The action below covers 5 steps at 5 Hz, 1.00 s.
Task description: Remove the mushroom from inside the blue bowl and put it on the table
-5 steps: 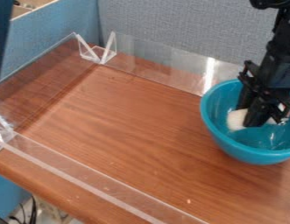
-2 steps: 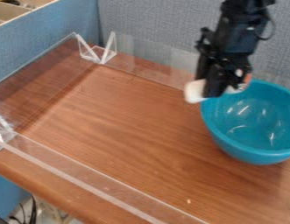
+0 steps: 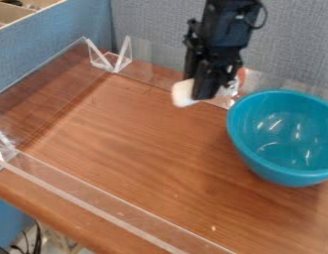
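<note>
The mushroom [image 3: 190,93] hangs in the air above the table [image 3: 127,149], its cream stem pointing left and a bit of reddish cap showing to the right. My gripper [image 3: 206,87] is shut on it, with the black arm reaching down from the top of the view. The blue bowl [image 3: 282,137] sits on the table at the right, just right of the gripper. Its inside shows only glossy reflections.
Low clear acrylic walls [image 3: 87,203] edge the tabletop, with a clear bracket [image 3: 111,55] at the back left corner. A blue partition [image 3: 54,50] stands behind and to the left. Bare wood stretches left of the bowl.
The gripper rose out of the bowl with the mushroom and carried it left, past the bowl's rim, over the table. The bowl stayed in place.
</note>
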Each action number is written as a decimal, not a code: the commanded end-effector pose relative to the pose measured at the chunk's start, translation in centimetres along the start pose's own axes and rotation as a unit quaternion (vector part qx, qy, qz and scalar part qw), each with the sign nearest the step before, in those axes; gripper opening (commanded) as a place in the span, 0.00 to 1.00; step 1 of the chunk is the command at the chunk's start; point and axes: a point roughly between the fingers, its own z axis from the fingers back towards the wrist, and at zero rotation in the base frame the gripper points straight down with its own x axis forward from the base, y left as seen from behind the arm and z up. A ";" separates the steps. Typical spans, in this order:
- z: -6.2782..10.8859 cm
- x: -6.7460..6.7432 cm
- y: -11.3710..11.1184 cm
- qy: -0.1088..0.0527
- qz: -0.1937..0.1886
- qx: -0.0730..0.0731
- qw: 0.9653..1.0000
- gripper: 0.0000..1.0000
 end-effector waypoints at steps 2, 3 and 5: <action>0.4 -2.4 1.1 -0.009 0.001 0.012 1.000 0.00; -1.0 -3.2 1.5 0.007 -0.001 0.006 1.000 0.00; -3.8 -3.7 2.0 0.032 -0.005 -0.007 0.999 0.00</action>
